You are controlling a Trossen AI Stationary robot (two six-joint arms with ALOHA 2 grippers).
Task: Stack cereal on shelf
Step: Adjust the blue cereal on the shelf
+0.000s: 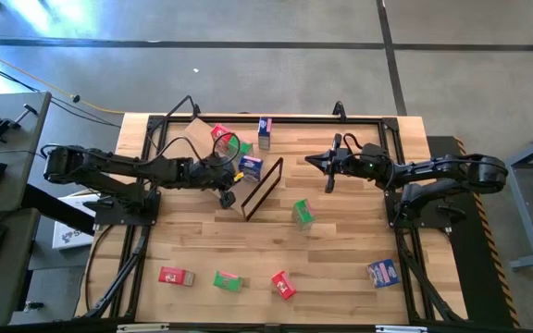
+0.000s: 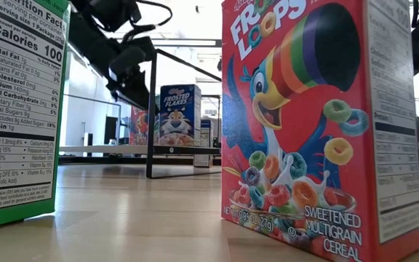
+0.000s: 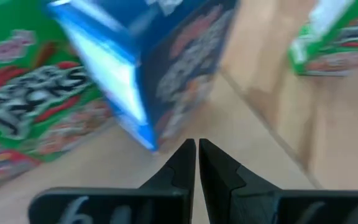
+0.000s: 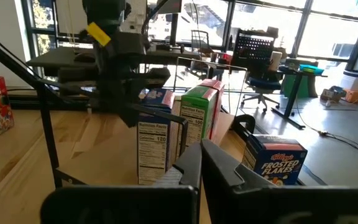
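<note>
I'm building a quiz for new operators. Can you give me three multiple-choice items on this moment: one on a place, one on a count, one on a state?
1. Where is the left end effector?
A. Close in front of the blue box by the dark frame
B. Down at the table's near edge
C. Beside the right arm's base

2. How many cereal boxes lie along the table's near edge in the high view?
A. Two
B. Four
C. Seven

3. What state is the right end effector in?
A. Wide open
B. Shut on a green box
C. Shut and empty

Answers:
1 A, its wrist view shows the blue box just ahead of its tips.
2 B, there are two red, one green and one blue.
3 C, its fingers meet with nothing between them.
</note>
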